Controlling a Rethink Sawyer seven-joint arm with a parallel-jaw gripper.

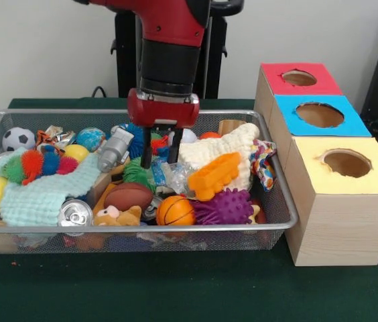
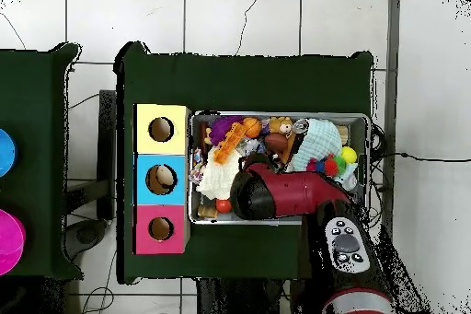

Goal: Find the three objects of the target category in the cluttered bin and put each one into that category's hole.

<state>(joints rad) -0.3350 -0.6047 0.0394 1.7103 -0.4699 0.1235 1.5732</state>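
- Your gripper [image 1: 160,155] hangs over the middle of the wire bin [image 1: 277,190], fingers spread, gripping nothing.
- Its tips are down in the clutter, between the grey toy drill [image 1: 114,149] on the left and the cream cloth [image 1: 226,149] on the right.
- The sorting box [image 1: 330,201] stands right of the bin; something pale seems to lie in its blue hole [image 2: 161,179].

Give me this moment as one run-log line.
arm: over bin centre | gripper: open, lowered into clutter, holding nothing | wire bin: full | sorting boxes: red, blue, yellow holes | blue hole: something pale inside
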